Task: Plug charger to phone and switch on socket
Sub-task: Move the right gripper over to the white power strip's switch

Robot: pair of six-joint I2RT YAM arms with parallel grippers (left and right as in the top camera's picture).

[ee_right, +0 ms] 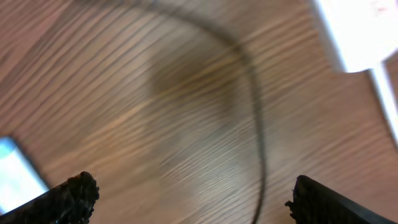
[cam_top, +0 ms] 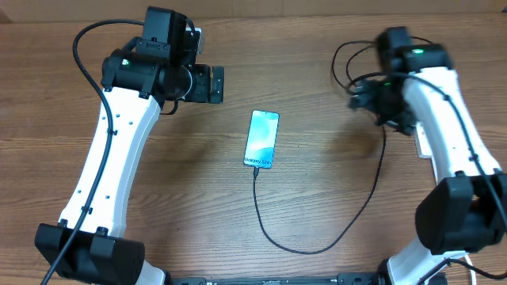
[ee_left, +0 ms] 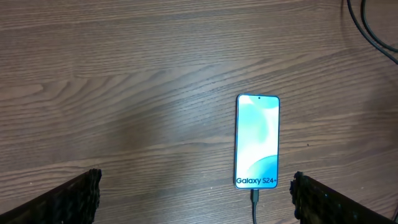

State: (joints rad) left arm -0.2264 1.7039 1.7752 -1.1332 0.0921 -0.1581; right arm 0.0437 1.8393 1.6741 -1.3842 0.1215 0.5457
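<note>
One phone (cam_top: 261,139) lies flat, screen up, near the middle of the table (cam_top: 190,214), with its lettered end toward the robot. The charger (cam_top: 317,247) has its tip seated in that end, and the joint shows plainly in the left wrist view. From there the charger runs toward the robot, loops round to the right and runs in under the right arm (cam_top: 444,103), where its far end is hidden. The socket (ee_right: 357,31) shows only as a blurred white block at the upper right of the right wrist view, and its switches cannot be made out. The left gripper (ee_left: 196,183) hangs above the table, beyond the phone and to its left, fingers spread wide with nothing between them. The right gripper (ee_right: 194,186) is likewise spread wide and empty. It hangs above the wood, with the charger passing beneath it and a corner of the phone at the left edge of its view.
</note>
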